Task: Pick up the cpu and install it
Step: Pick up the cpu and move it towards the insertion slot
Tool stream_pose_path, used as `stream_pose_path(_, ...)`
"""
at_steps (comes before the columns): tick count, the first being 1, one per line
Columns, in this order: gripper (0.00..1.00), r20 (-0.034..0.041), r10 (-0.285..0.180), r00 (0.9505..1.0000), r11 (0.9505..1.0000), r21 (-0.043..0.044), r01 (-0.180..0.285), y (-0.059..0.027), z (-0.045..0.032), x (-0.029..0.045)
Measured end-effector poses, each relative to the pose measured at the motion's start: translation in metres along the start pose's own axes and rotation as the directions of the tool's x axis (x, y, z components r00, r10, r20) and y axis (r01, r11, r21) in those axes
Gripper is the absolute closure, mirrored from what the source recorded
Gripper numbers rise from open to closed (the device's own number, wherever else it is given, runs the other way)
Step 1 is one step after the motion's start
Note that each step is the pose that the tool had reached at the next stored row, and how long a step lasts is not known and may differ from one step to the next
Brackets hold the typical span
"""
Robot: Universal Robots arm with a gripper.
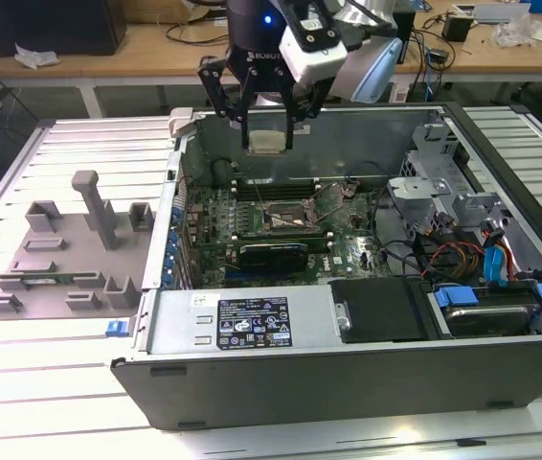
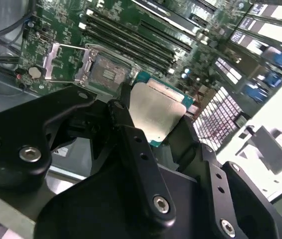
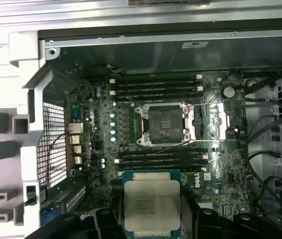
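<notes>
White table slats (image 1: 51, 402) are holding the open computer case (image 1: 367, 383). My gripper (image 1: 268, 144) is squeezing the cpu (image 3: 152, 205), and the empty socket (image 3: 162, 123) is sitting below it.

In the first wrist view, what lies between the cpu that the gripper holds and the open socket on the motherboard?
A bank of long black memory slots lies between the cpu and the socket, as the first wrist view shows.

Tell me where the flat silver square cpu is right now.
In the exterior view, the flat silver square cpu hangs gripped in the black end effector over the green motherboard, not yet in its empty socket.
</notes>
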State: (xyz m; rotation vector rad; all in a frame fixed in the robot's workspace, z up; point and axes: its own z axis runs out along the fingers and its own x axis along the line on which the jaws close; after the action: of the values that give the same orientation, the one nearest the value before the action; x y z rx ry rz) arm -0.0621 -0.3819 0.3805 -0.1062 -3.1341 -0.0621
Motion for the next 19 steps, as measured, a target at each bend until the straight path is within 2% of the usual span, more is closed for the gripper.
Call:
stream_pose_path(2, 0.45, 0.0, 0.0, 1.0, 1.0, 0.0001, 0.0, 0.0001, 0.0036, -0.0036)
stream_pose_path(6, 0.45, -0.0001, 0.0, 1.0, 1.0, 0.0001, 0.0, 0.0003, 0.0182, -0.0139)
stream_pose_path(19, 0.45, 0.0, -0.002, 1.0, 1.0, -0.0001, 0.002, 0.0102, 0.0466, -0.015)
